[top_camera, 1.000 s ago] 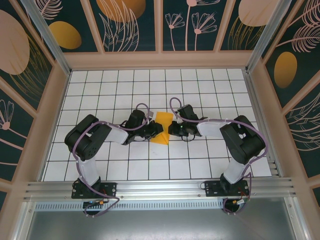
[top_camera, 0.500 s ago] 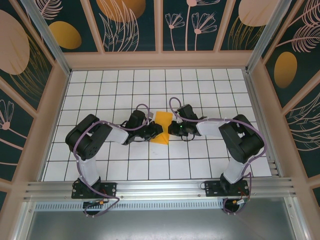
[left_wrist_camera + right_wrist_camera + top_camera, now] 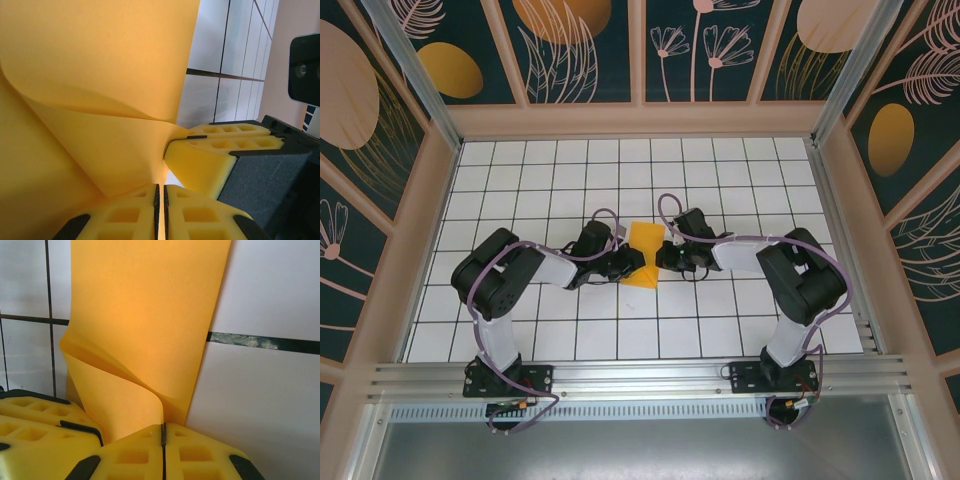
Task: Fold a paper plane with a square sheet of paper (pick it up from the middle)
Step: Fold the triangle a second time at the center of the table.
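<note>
The square sheet of paper (image 3: 644, 242) is orange-yellow and lies mid-table, bent into a curl between my two grippers. My left gripper (image 3: 633, 262) is slightly open at its left side. In the left wrist view the jaws (image 3: 160, 197) stand slightly apart and the paper (image 3: 100, 60) billows above them. My right gripper (image 3: 663, 256) is shut on the opposite edge. In the right wrist view its jaws (image 3: 163, 432) pinch the rolled-over paper (image 3: 150, 315). The two grippers almost touch: the right one's fingers (image 3: 220, 155) and the left one's fingers (image 3: 35, 412) show in each other's views. The paper plane is not finished yet.
The white gridded table (image 3: 740, 180) is walled by wooden-framed panels with a dark floral pattern (image 3: 880, 140). An aluminium rail (image 3: 640, 378) runs along the near edge by the arm bases. Both arms bend inward towards the middle.
</note>
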Tool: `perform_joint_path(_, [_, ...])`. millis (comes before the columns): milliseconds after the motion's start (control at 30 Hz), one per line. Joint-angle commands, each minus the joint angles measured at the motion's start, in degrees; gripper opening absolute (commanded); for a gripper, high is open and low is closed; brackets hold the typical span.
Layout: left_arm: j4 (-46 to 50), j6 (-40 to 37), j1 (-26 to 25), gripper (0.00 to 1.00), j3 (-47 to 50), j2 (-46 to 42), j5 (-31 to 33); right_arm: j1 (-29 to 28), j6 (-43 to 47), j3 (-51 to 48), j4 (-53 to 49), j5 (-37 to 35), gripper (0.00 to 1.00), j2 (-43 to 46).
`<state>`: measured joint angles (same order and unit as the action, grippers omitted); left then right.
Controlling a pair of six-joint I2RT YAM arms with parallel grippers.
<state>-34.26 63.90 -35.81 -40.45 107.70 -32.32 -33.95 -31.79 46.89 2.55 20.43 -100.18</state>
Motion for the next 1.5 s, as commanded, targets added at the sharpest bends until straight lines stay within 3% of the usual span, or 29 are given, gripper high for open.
perform_joint_path(0, [1.04, -1.49, -0.38, 0.15, -1.25, 1.12, 0.59, 0.31, 1.03, 1.17, -1.77, -1.2, 0.08, -0.48])
perform_joint_path(733, [2.61, -1.8, -0.39, 0.14, -1.72, 1.83, 1.15, 0.3, 0.94, 0.71, -2.15, -1.79, 0.08, 1.0])
perform_joint_path(1467, [12.15, -2.36, -0.96, 0.09, -3.69, 1.46, 6.82, 0.31, 0.6, 1.52, -3.61, -2.46, 0.1, 0.16])
